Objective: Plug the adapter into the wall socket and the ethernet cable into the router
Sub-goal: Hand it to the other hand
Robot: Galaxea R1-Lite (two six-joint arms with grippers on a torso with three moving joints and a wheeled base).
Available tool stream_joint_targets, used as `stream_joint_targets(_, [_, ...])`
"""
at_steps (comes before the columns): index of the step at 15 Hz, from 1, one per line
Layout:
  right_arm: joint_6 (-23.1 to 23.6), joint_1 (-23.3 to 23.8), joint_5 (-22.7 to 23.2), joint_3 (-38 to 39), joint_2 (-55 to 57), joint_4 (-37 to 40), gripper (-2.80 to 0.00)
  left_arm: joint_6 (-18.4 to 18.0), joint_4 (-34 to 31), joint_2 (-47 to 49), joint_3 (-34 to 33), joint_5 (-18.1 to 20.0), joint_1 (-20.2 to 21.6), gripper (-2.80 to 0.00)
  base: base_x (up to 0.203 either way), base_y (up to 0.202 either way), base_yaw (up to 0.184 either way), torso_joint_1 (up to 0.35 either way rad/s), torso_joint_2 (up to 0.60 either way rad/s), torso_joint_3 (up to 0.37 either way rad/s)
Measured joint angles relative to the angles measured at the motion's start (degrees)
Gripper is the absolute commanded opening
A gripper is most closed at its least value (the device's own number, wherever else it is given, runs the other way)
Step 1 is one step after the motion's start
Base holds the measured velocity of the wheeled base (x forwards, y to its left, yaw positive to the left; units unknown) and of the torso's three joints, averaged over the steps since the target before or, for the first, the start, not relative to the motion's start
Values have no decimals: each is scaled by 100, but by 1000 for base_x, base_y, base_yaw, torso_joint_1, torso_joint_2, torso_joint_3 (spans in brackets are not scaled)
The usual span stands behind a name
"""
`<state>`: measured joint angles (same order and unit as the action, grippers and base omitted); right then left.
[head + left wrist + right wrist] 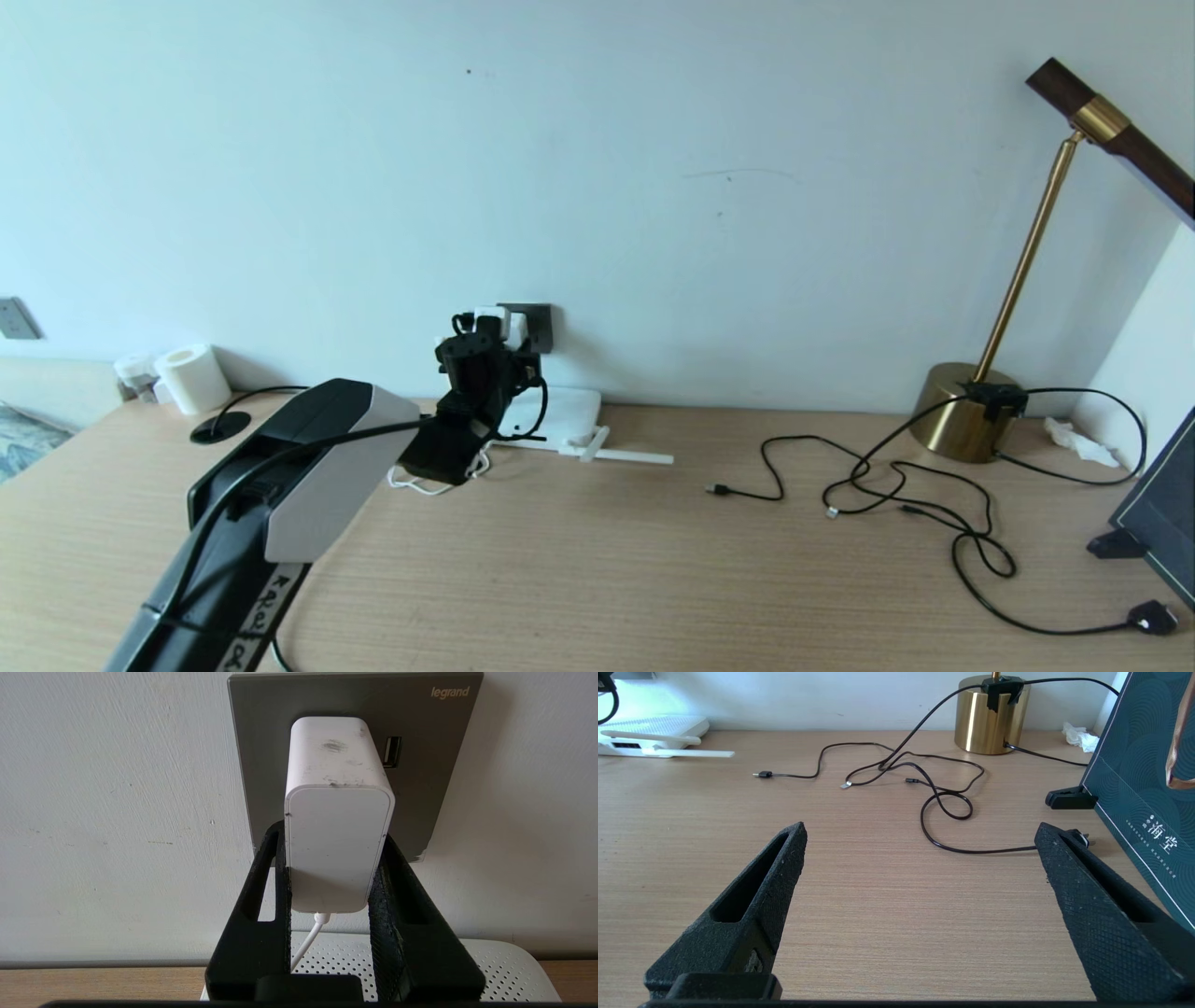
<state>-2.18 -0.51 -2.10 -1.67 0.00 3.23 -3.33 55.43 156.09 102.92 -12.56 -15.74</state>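
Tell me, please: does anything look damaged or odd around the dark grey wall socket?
Small flaws only. The dark grey square wall socket is chipped at its lower corner, and the small white rounded adapter, held against it by the left gripper, has grey scuff marks on top.

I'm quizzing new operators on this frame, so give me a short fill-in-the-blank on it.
1. The left claw grips the white ____.
2. The adapter is pressed against the grey wall ____.
3. The right claw hovers over the desk, its jaws ____.
4. The router lies directly ____ the socket.

Missing words: adapter; socket; open; below
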Motion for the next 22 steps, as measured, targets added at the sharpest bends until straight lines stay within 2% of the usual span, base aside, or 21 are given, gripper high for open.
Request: stream_joint_targets(22, [-2,0,4,0,0,-1,0,-8,-113,-24,-166,-15,-9,-280,0,0,0,0,0,0])
